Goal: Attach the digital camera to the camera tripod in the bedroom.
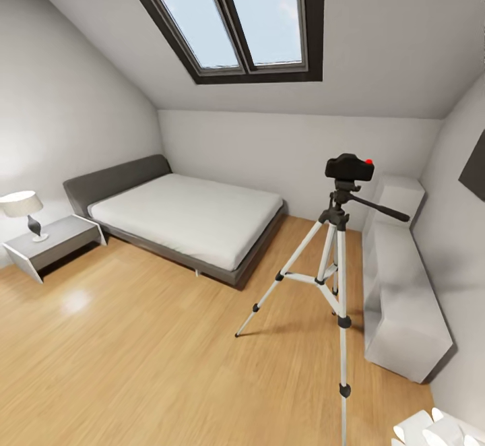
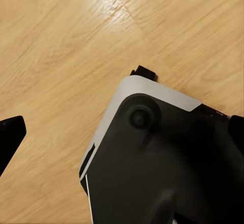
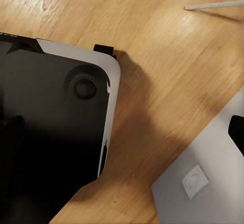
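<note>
Barely glimpsed at frame edge – left end effector (image 2: 9,136), two dark fingers in sight, wide apart, so open. Same w/ right end effector (image 3: 238,130): two black tips, wide apart, open, nothing seen in its grasp. Under both wrist cams, robot base (image 2: 152,153), black w/ white rim, on light wooden floor (image 2: 56,46). Near right wrist, pale corner of low cabinet (image 3: 203,178) and thin bit of tripod leg.

Farther out, head view: camera tripod (image 1: 335,257) standing upright on floor, legs spread, just beside the low white cabinet, pan handle pointing towards right wall. Digital camera (image 1: 349,168) sitting on tripod head – red button on top. Beyond, grey-framed bed (image 1: 188,220) against back wall, nightstand (image 1: 57,240) w/ lamp (image 1: 23,207) beside it, skylight (image 1: 236,18) in sloped ceiling, dark TV (image 1: 473,173) on right wall.
</note>
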Available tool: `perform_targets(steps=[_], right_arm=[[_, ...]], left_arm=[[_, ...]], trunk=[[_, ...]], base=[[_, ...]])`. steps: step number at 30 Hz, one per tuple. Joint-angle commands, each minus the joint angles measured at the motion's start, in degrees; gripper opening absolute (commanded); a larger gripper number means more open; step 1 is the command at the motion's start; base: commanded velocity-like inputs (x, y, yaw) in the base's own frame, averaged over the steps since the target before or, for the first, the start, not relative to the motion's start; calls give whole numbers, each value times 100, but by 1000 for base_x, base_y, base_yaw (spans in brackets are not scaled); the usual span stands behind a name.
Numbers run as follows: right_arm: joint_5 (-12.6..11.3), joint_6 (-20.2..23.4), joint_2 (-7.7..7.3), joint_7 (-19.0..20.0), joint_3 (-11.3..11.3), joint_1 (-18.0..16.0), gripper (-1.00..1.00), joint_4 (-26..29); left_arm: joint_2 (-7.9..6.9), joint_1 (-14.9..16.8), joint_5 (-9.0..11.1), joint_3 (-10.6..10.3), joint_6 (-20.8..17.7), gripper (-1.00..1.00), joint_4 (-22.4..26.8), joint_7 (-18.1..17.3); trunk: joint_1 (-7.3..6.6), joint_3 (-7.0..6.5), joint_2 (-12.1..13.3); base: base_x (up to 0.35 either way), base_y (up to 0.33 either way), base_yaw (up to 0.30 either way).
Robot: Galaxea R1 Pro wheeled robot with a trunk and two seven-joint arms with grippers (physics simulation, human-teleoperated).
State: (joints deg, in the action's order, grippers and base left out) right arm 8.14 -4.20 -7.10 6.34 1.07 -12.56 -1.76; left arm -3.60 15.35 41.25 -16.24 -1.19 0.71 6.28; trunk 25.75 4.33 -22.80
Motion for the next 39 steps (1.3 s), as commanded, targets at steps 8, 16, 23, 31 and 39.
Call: perform_targets(steps=[8,16,23,31,39], right_arm=[[39,-37,-2,7,7,-10,100,-19],[39,-37,-2,7,7,-10,100,-18],[39,-34,3,7,7,-10,100,-23],[39,-32,0,7,7,-10,100,-23],[39,-35,-1,7,7,-10,100,-21]], left_arm=[[-1,3,41,-46,-13,100,8,23],[-1,3,41,-46,-13,100,8,23],[-1,3,41,-48,-13,100,8,23],[-1,3,41,-47,-13,100,8,23],[-1,3,41,-47,-13,100,8,23]], trunk=[[4,-61,-12],[4,-135,-12],[4,-199,-12],[4,-272,-12],[4,-345,-12]], base=[[0,0,0],[0,0,0],[0,0,0],[0,0,0],[0,0,0]])
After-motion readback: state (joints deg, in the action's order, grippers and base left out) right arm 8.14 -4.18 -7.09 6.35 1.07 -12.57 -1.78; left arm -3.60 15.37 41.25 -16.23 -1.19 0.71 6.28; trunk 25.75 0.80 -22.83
